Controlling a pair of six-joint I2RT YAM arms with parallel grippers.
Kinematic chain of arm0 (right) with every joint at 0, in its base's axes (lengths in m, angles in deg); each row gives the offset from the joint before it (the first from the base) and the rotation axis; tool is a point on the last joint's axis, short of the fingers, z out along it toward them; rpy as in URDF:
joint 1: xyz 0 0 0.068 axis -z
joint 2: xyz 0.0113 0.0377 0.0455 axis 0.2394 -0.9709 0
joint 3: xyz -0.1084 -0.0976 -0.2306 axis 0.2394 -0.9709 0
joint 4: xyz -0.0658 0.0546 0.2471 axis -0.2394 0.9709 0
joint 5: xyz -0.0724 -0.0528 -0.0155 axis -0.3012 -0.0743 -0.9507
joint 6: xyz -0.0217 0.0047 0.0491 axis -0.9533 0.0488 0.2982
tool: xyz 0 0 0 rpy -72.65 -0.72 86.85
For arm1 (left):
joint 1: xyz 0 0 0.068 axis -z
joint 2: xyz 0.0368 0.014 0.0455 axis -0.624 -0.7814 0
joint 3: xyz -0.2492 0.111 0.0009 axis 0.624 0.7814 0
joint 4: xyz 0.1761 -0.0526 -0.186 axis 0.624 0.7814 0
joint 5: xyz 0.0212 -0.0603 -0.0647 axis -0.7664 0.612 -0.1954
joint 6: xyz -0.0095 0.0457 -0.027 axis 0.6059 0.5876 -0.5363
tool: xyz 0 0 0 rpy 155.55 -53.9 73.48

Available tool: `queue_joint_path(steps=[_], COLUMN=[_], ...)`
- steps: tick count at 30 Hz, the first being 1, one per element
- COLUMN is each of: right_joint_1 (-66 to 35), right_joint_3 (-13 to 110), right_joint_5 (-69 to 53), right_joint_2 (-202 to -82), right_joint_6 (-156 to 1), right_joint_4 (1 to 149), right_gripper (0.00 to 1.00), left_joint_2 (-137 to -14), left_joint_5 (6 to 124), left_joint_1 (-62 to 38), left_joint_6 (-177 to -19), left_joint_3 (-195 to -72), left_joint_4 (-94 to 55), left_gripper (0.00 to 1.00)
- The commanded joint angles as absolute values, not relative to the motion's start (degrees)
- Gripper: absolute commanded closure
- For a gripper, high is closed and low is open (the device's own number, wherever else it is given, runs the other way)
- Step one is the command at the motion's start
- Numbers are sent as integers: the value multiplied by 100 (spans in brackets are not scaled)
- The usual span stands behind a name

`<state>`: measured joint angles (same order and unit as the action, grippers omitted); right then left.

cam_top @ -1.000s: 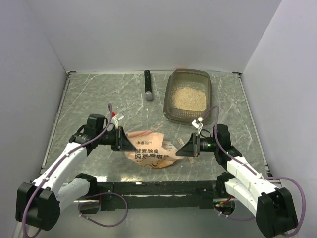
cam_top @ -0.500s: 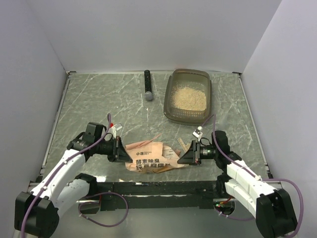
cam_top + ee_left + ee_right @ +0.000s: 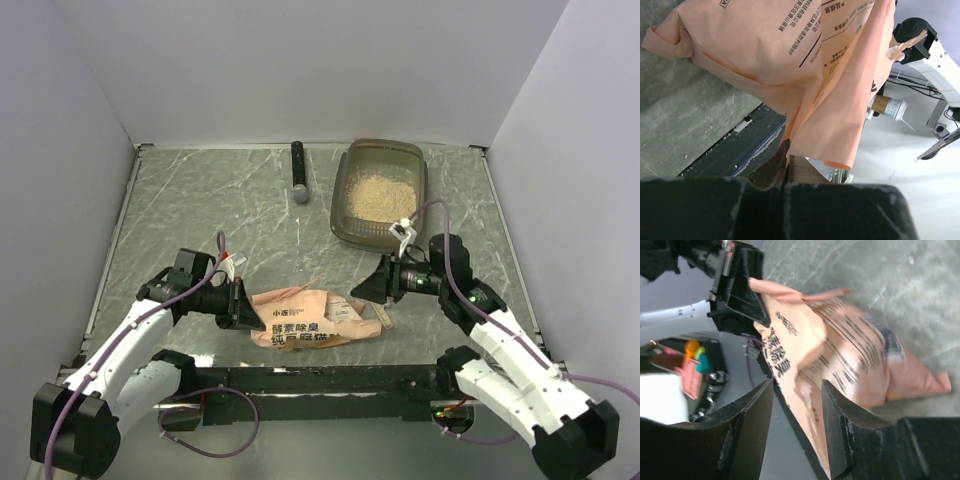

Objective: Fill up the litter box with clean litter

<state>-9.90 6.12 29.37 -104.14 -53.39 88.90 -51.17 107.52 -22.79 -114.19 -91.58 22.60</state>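
Observation:
The litter box (image 3: 340,205), a smoky grey tray, stands at the back right with pale beige clean litter (image 3: 380,197) heaped inside. An orange-pink pouch (image 3: 310,318) with Chinese print lies slack on the table near the front edge. My left gripper (image 3: 243,305) is shut on the pouch's left edge; in the left wrist view the pouch (image 3: 790,55) hangs from the pinched jaws of my left gripper (image 3: 787,156). My right gripper (image 3: 362,290) stands open just above the pouch's right end. In the right wrist view the pouch (image 3: 840,355) shows beyond the right gripper (image 3: 797,390), untouched.
A black stick with a grey tip (image 3: 297,171) lies at the back, left of the tray. A small torn tan strip (image 3: 386,311) lies by the pouch's right end. White walls (image 3: 60,160) close three sides, and a black rail (image 3: 320,378) runs along the front edge.
My left arm came down and the pouch sagged. My right gripper opened, let go of the pouch's right end and moved up.

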Motion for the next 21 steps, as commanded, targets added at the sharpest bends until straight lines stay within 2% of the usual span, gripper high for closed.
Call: queue_joint_path(steps=[1, 5, 10, 14, 21], right_joint_1=[-1811, -2569, -3544, -4282, -5126], right_joint_3=[1429, 2000, 2353, 2380, 2169], right_joint_5=[1829, 1688, 1197, 74, -517], right_joint_2=[-10988, -11639, -11851, -11677, -11245], right_joint_6=[-6327, -6924, -7900, -8366, -8867], right_joint_4=[9410, 9534, 9920, 10123, 10210], right_gripper=[49, 50, 49, 48, 48], left_joint_2=[-5182, -5270, -5314, -5350, -5385], left_joint_5=[10545, 10457, 10369, 10352, 10369], left_joint_1=[-2305, -2305, -2305, -2305, -2305], left_joint_6=[-11305, -11287, -11313, -11270, -11270], left_joint_3=[-9296, -9410, -9524, -9507, -9472], left_joint_4=[2410, 2463, 2463, 2463, 2393], left_gripper=[99, 99, 99, 99, 99])
